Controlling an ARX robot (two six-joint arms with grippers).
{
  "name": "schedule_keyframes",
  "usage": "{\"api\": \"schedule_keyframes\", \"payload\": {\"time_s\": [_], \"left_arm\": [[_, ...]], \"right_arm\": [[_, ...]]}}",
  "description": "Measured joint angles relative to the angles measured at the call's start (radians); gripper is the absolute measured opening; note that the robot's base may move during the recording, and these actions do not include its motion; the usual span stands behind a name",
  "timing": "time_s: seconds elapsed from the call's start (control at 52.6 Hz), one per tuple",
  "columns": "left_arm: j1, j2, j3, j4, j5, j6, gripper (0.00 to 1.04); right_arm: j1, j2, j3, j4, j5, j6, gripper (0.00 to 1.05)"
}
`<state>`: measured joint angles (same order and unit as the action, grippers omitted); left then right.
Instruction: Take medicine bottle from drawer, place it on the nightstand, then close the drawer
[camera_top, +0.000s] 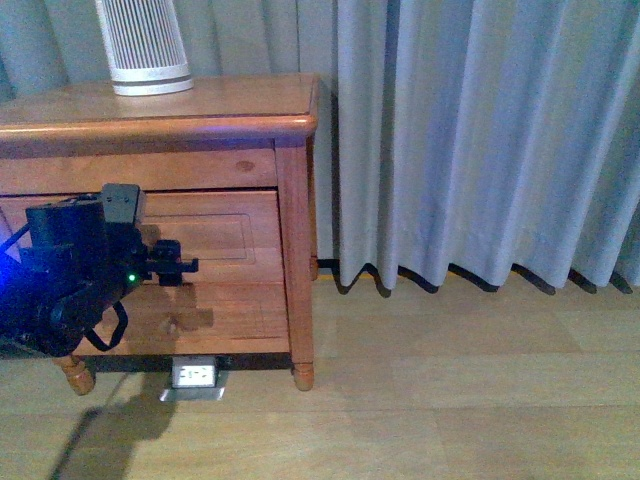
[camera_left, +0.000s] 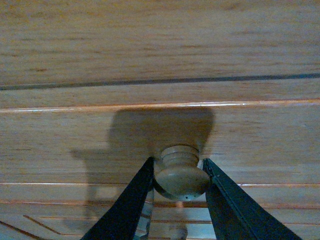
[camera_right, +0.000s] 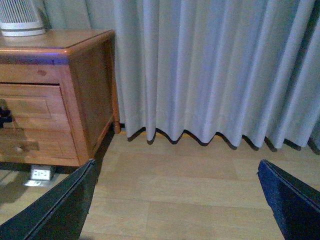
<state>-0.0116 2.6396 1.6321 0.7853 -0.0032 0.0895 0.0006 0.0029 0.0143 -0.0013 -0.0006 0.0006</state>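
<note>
The medicine bottle shows in no view. Judging by the task, it lies inside the drawer (camera_top: 215, 235), whose front looks shut or very nearly so, with none of its inside on show. The drawer's small round knob (camera_left: 181, 175) sits between the two dark fingers of the left gripper (camera_left: 178, 165). The fingers are narrowed onto it, one pressing each side of its rounded head, so the grip reads as closed on the knob and nothing else. In the front view the left arm reaches in from the left edge and its gripper meets the drawer front at the knob.

The nightstand (camera_top: 200, 105) carries a white ribbed device (camera_top: 143, 45) at the back of its top, leaving bare wood in front. The right gripper (camera_right: 176, 165) hangs well apart, over the floor (camera_right: 200, 190) before the grey curtain (camera_right: 210, 70), its jaws spread wide and empty.

The main risk is the hold itself: the fingers pinch a curved, tapering head, so a pull could let them slide off the front. A pull not square to the front could jam the drawer or drag the nightstand. A sharp tug could send the unseen bottle rolling or tipping inside, making it awkward to pick.
</note>
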Motion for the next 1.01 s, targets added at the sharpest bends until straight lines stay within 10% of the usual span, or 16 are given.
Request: {"api": "schedule_keyframes", "payload": {"time_s": [0.494, 1.007], "left_arm": [[0.003, -0.005, -0.046, 0.069, -0.001, 0.023, 0.25], [-0.024, -0.225, -0.598, 0.352, -0.042, 0.072, 0.25]], "right_arm": [[0.000, 0.000, 0.000, 0.000, 0.000, 0.000, 0.98], [0.000, 0.000, 0.000, 0.000, 0.000, 0.000, 0.98]]}}
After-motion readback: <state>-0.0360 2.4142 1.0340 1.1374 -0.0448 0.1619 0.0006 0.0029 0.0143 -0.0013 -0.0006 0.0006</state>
